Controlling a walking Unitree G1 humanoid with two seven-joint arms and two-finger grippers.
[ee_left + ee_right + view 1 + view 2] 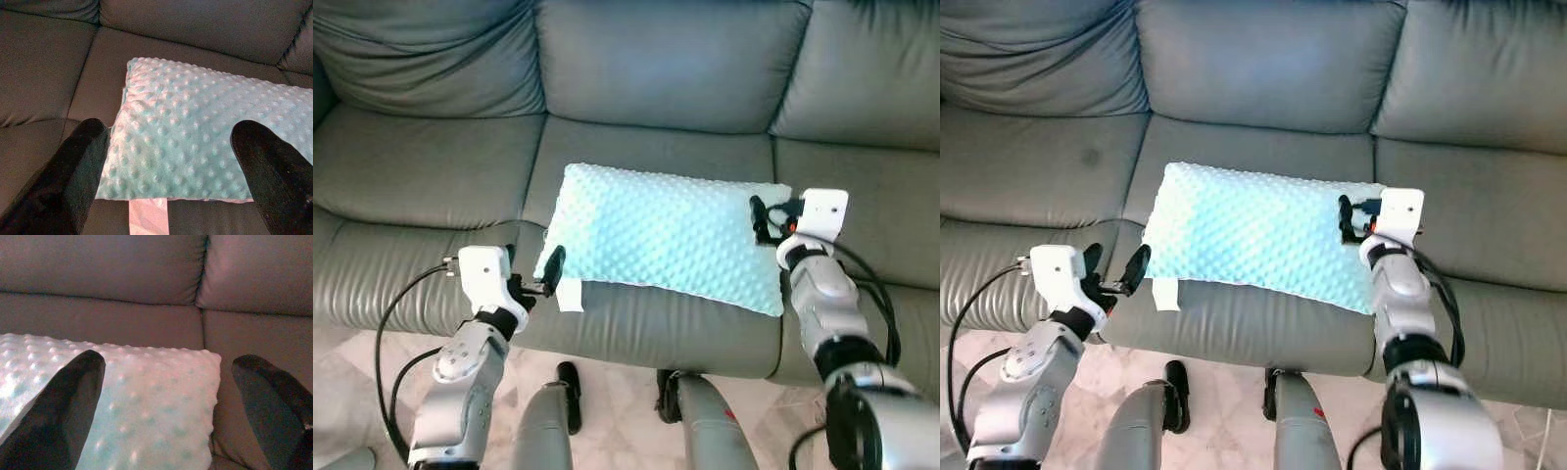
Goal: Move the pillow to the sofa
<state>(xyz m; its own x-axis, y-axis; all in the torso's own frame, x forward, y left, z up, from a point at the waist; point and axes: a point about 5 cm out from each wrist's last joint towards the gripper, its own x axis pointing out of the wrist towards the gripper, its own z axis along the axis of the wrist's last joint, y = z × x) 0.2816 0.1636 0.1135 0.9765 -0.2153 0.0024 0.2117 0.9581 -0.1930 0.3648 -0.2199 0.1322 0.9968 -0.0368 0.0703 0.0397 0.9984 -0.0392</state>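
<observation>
A wide grey leather sofa [431, 166] with three seat cushions and plump back cushions stretched across the scene. On its middle seat cushion lay the pale turquoise rectangular pillow [666, 235] with a raised dotted fabric, set slightly askew, its near long edge reaching the front of the seat. A small white fabric tag [570, 294] hung from the pillow's near left corner over the front of the seat.

Below the sofa front, pale marbled floor tiles [617, 392] showed between the robot's legs.

The left gripper [533, 274] was just beside the pillow's near left corner, its two black fingers [73, 176] spread apart with nothing between them; the wrist view showed the pillow ahead between the tips. The right gripper [769, 220] was over the pillow's right end, its fingers [63, 411] likewise spread wide and holding nothing, with the pillow's corner lying between them.
</observation>
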